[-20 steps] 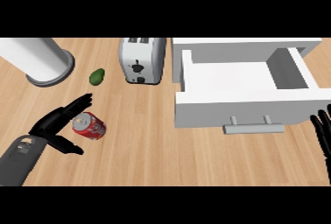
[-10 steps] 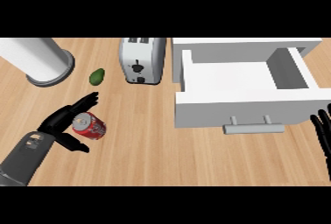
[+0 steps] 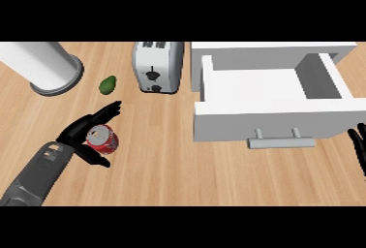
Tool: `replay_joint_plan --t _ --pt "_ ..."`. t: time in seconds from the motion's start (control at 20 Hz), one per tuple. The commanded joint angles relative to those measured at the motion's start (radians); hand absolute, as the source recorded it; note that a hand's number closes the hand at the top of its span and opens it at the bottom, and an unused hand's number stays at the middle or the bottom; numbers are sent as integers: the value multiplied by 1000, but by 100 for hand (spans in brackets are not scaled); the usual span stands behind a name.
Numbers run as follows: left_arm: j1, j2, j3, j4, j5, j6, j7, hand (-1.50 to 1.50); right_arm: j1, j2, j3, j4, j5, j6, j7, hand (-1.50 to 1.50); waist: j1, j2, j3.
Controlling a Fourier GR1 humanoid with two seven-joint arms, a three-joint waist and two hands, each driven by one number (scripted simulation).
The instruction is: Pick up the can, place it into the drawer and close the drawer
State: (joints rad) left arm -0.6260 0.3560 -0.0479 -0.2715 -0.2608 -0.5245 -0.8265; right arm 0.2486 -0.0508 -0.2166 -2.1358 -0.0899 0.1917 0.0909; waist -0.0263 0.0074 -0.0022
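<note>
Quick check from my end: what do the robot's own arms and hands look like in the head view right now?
The left forearm is a grey, smooth, boxy shell with small pale recessed marks near the wrist, ending in a black left hand with slim fingers and a thumb. Only the black fingers of the right hand show at the right edge. No cables or sleeves visible.

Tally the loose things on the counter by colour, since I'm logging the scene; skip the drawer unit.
Red: 1, the can
Green: 1, the small green fruit
Silver or white: 2, the toaster and the white cylinder
Total: 4
</note>
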Motion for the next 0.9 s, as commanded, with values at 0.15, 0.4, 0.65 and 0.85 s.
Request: replay_joint_plan --t 0.15,0.4,0.65,0.85 --pt "4 -14 -24 -19 -2 -161 -115 -150 -23 6 5 -17 14 -25 49 -150 10 -3 0" --pt "24 -74 -37 -21 1 -137 -126 150 5 -4 -11 -9 -10 8 17 -150 6 -3 1" --pt "26 -99 -36 -66 38 -182 -43 150 6 4 -34 8 -17 -1 0 -150 21 -7 2" --pt "-2 -78 -32 -108 73 -254 -31 150 72 27 -5 -42 -11 16 -10 -150 15 -10 2"
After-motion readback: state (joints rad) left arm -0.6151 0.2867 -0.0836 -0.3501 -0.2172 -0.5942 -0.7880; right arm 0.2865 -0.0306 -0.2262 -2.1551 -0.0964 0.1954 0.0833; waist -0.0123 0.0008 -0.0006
